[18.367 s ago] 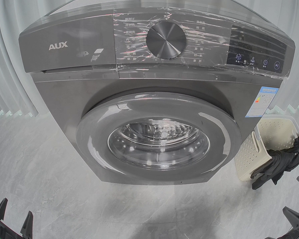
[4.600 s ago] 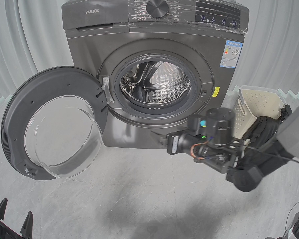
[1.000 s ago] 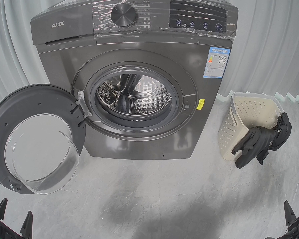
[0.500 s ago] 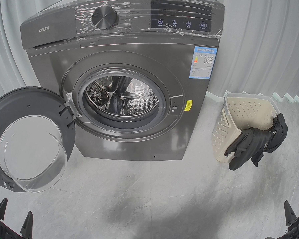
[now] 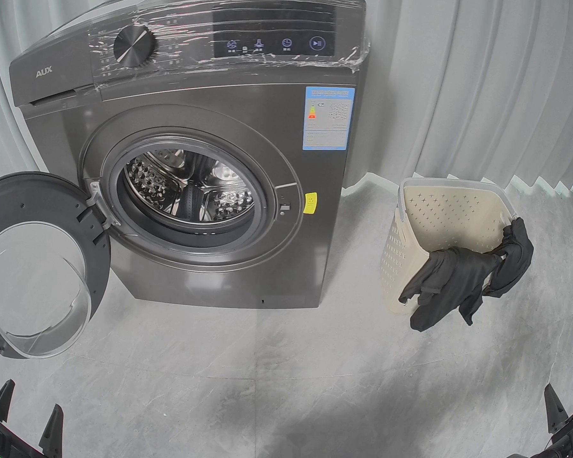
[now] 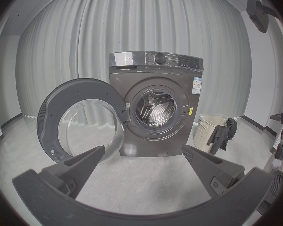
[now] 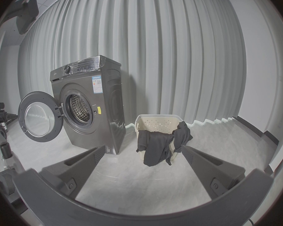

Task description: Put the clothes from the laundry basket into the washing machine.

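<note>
At the lower corners, the left claw (image 5: 27, 408) and right claw (image 5: 568, 392) are held spread and empty, ready for grasping. At centre right, black clothes (image 5: 455, 278) are draped over the laundry basket (image 5: 452, 214) rim. At centre left, the washing machine (image 5: 204, 97) door (image 5: 19, 192) is swung wide for loading.
</note>
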Robot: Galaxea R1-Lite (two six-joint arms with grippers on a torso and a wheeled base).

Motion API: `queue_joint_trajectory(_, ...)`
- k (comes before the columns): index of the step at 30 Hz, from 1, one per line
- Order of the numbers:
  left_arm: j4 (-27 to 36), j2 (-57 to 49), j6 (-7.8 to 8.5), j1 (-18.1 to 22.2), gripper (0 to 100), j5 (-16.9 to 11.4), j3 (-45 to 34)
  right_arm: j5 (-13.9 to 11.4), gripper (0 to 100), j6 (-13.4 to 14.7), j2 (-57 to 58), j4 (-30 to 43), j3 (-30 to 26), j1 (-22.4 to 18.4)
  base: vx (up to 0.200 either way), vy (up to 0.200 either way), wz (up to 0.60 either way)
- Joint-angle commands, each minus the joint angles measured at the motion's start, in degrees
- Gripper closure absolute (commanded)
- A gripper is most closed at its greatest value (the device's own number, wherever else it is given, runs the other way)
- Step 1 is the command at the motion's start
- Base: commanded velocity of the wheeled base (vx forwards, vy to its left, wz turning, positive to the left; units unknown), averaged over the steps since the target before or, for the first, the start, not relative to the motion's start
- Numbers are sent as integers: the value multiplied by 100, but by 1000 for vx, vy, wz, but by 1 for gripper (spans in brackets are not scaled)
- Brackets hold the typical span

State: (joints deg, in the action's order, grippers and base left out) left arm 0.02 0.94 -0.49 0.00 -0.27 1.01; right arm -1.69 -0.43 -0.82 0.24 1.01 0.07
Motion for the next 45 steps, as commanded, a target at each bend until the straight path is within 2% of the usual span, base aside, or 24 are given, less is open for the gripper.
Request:
queue_joint_trajectory(1, -2, -94, -4, 0, 0, 0, -101, -6, 0, -1, 64, 2, -101, 1, 0, -200, 0)
queue_joint_trajectory(42, -2, -94, -13, 0, 0, 0, -101, 2, 0, -1, 64, 2, -101, 1, 0, -200, 0)
queue_joint_trajectory(45, -2, -94, -13, 0, 0, 0, -101, -6, 0, -1, 64, 2, -101, 1, 0, 0, 0)
